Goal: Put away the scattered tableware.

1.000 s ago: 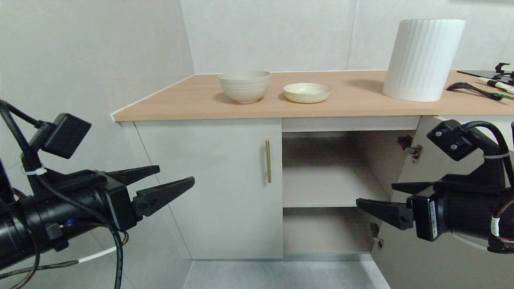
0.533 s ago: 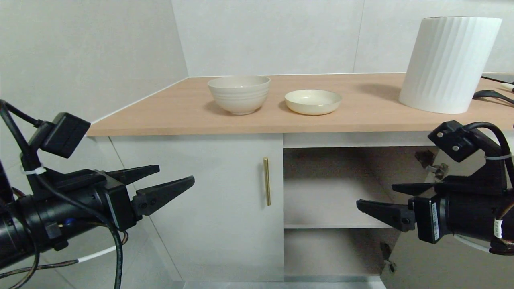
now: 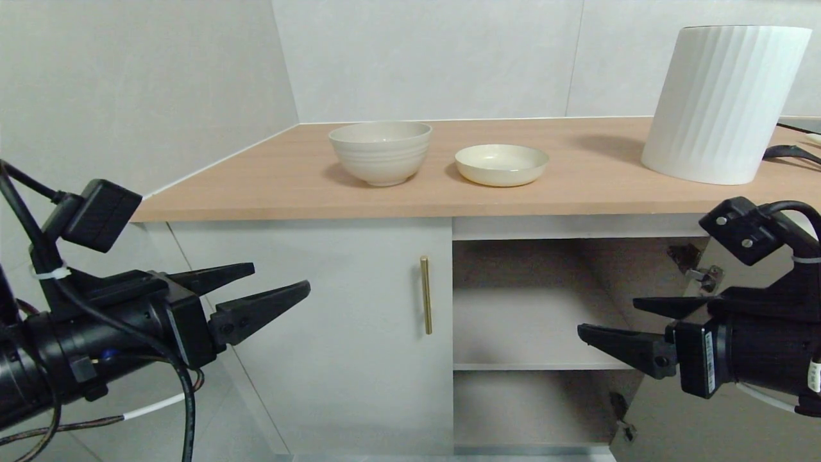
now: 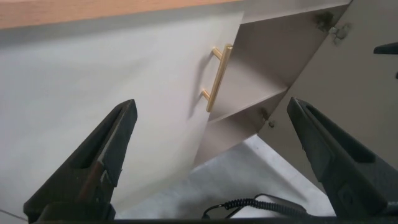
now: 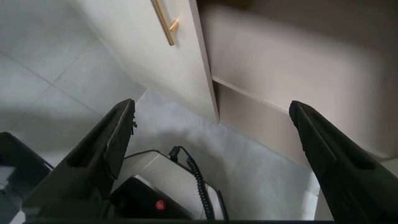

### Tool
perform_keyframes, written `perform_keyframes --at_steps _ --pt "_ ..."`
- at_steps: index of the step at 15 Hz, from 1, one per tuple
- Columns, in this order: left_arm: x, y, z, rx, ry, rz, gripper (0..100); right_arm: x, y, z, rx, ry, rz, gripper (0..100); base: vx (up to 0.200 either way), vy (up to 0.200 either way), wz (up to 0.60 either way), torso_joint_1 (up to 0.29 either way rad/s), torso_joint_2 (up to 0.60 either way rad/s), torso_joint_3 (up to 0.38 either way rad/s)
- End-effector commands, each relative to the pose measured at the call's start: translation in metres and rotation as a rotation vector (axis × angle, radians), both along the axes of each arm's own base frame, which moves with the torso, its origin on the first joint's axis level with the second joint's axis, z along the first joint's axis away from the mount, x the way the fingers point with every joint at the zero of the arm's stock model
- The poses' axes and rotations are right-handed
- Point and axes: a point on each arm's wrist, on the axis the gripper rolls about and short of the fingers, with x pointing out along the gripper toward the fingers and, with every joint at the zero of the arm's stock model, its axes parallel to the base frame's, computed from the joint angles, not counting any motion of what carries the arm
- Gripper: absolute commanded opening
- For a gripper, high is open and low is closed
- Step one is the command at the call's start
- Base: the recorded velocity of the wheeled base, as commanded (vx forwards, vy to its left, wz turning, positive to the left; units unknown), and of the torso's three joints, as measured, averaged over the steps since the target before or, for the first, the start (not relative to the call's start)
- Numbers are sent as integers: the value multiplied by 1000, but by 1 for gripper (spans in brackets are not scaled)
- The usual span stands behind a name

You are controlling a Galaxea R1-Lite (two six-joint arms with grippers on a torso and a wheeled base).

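Progress: early, nothing stowed | bowl (image 3: pixel 380 152) and shallow dish (image 3: pixel 501 164) side by side on countertop (image 3: pixel 269 186), untouched | cabinet (image 3: pixel 321 308) right compartment open | left gripper (image 3: pixel 281 278), right gripper (image 3: pixel 607 315): jaws apart, empty, below counter level

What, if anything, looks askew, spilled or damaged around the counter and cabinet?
Nothing stands out. The bowl and the shallow dish sit upright and apart on the countertop, with no spill. The ribbed white container seems to lean slightly, probably a lens effect near the picture's edge. The cabinet stands open on its right side.
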Motion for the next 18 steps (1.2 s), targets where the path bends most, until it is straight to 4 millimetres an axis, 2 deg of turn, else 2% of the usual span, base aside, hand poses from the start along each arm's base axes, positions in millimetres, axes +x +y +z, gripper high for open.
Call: perform_keyframes --at_steps 1,7,11,18 --pt "1 0 0 1 3 0 100 0 0 0 1 -2 0 100 0 0 0 0 0 0" --pt "11 -3 -8 14 45 -2 100 1 0 -2 -6 2 -2 100 0 0 0 3 -11 -4" --pt "15 -5 -13 21 67 1 100 4 1 -4 -15 13 -8 100 0 0 0 67 -238 -243" --pt "20 -6 -18 28 91 5 100 9 1 -7 -24 25 -23 100 0 0 0 176 -505 -291"
